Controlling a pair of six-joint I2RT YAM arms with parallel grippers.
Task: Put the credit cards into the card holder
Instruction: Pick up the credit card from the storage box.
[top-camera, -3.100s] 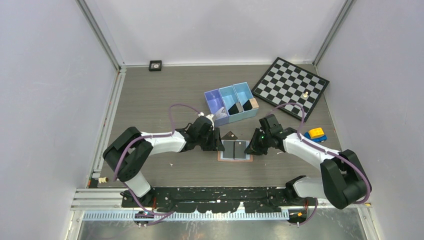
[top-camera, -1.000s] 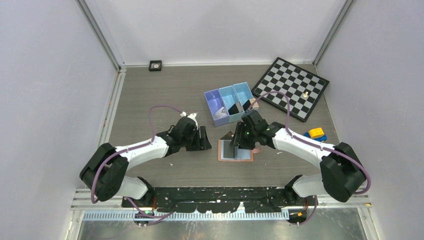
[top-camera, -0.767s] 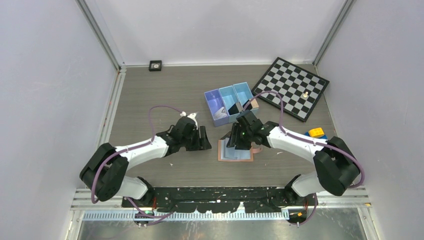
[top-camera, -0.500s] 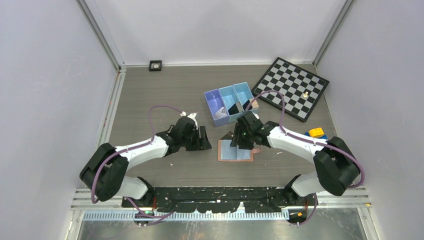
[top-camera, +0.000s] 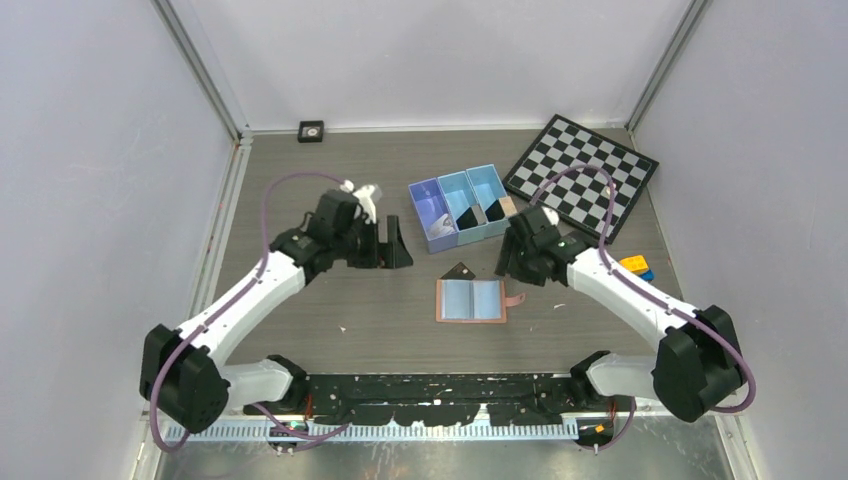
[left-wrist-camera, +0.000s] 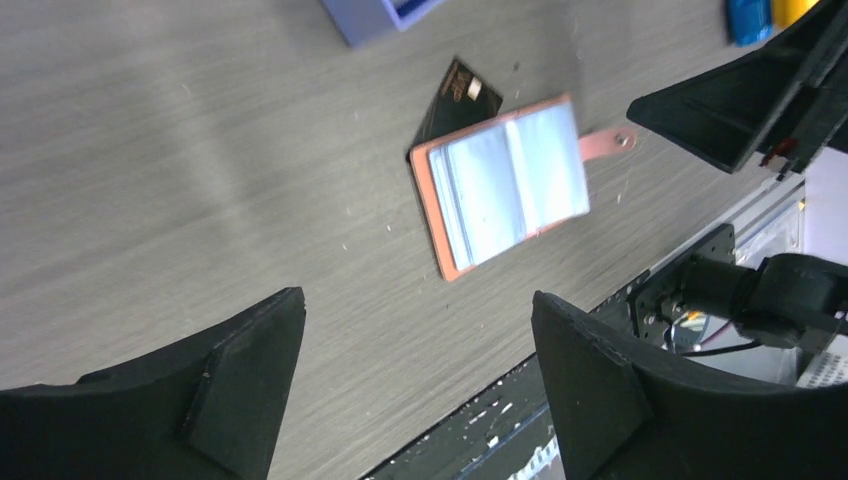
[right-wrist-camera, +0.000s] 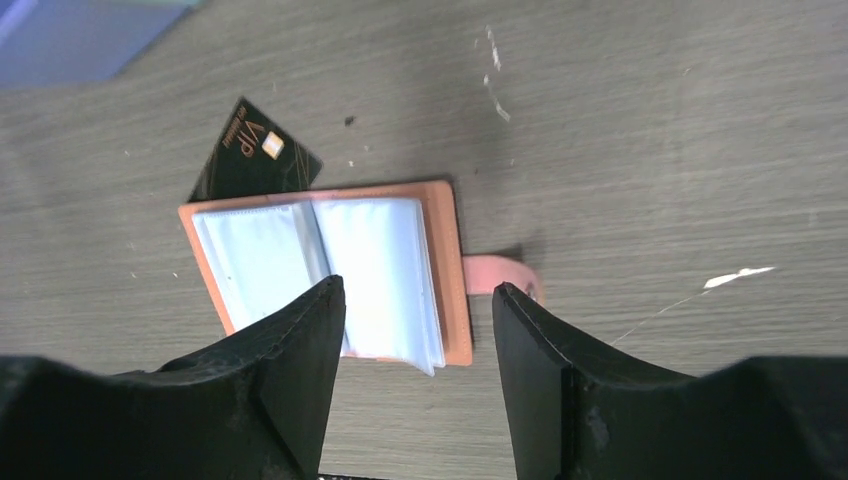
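The salmon card holder (top-camera: 470, 300) lies open and flat on the table, light blue pages up, snap tab (top-camera: 517, 298) to its right. One black credit card (top-camera: 460, 272) lies by its far edge, a corner tucked under it. Two more black cards (top-camera: 466, 216) lean in the blue bin (top-camera: 440, 240). My left gripper (top-camera: 390, 243) hangs open, left of and beyond the holder. My right gripper (top-camera: 510, 268) is open just right of the holder. The left wrist view shows the holder (left-wrist-camera: 505, 180) and card (left-wrist-camera: 455, 95) beyond my gripper (left-wrist-camera: 415, 330). In the right wrist view, the holder (right-wrist-camera: 330, 270) and card (right-wrist-camera: 250, 150) lie below my gripper (right-wrist-camera: 418, 300).
The three-compartment bin also holds a tan block (top-camera: 509, 206) at its right end. A chessboard (top-camera: 580, 175) with a pale piece (top-camera: 611, 187) lies at the back right. A yellow and blue toy (top-camera: 632, 267) sits by the right arm. A small black square (top-camera: 311, 130) rests at the back wall.
My right gripper has drawn back from over the holder to its right side. The left arm has swung away towards the back left. Both jaws have widened. The holder now lies uncovered.
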